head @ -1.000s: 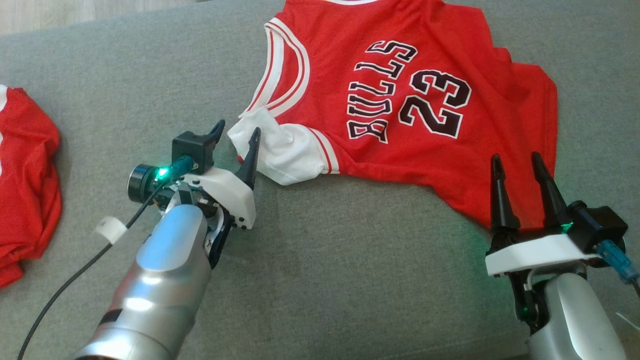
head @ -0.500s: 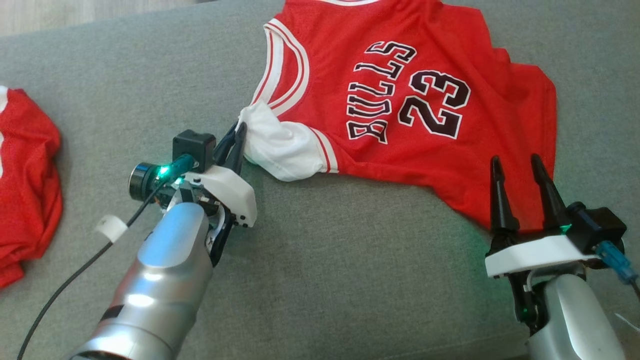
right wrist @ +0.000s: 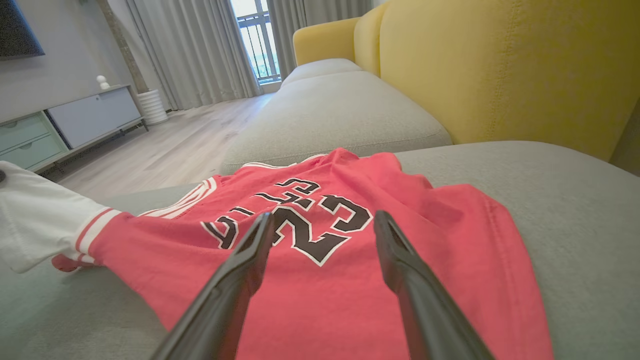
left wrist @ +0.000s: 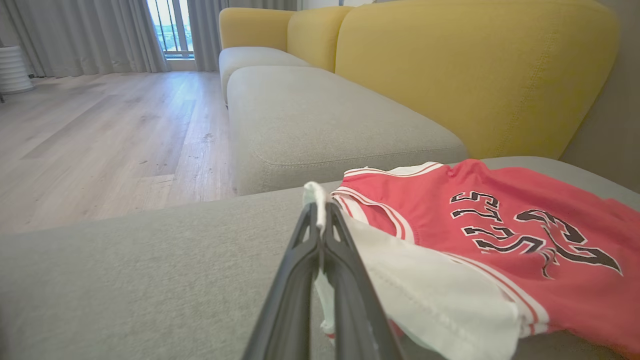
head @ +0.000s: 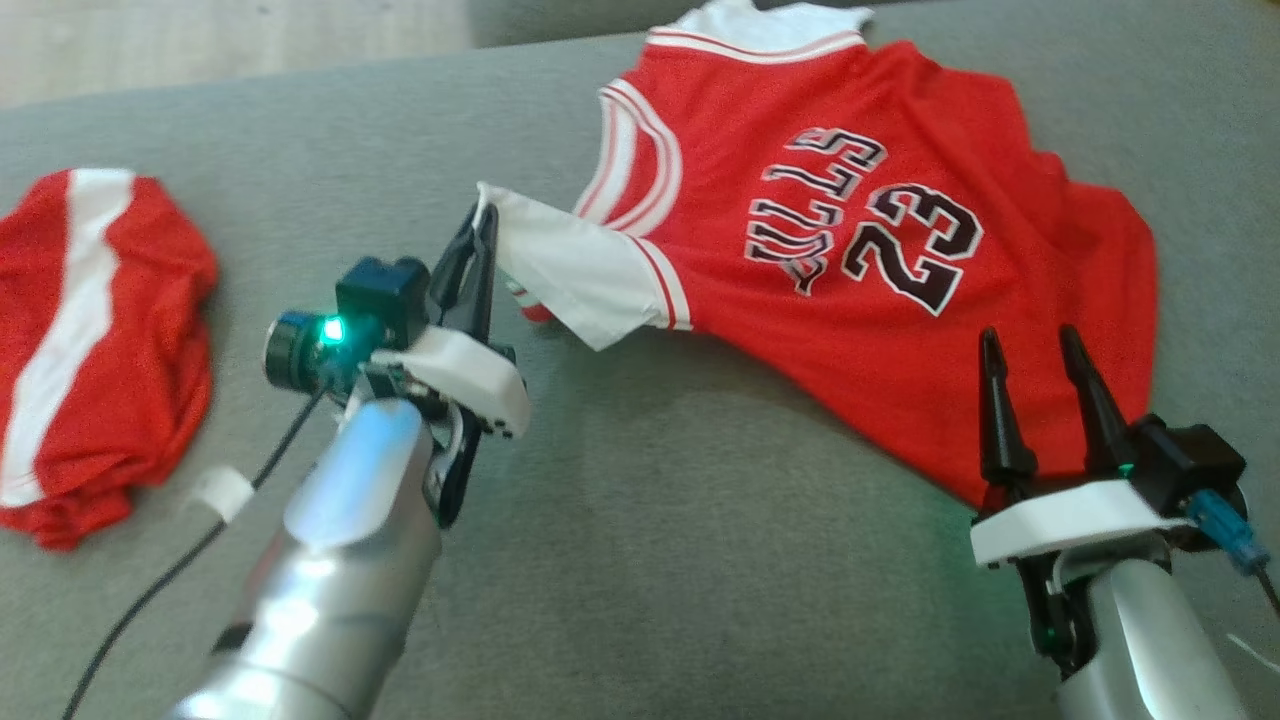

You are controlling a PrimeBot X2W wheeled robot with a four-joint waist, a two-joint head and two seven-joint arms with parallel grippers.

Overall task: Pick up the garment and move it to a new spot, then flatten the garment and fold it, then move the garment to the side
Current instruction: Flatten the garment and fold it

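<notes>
My left end effector [head: 483, 222] pinches the white sleeve [head: 580, 275] of the red basketball jersey [head: 900, 350], right end effector [head: 1030, 340] spread; I'd lift slowly, avoiding slip.

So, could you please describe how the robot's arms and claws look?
Both arms are rounded silver metal with white wrist brackets. The left claw and right claw each have two long, tapered black fingers and a black camera block lit green. A black cable with white tape trails the left; a blue plug marks the right.
</notes>
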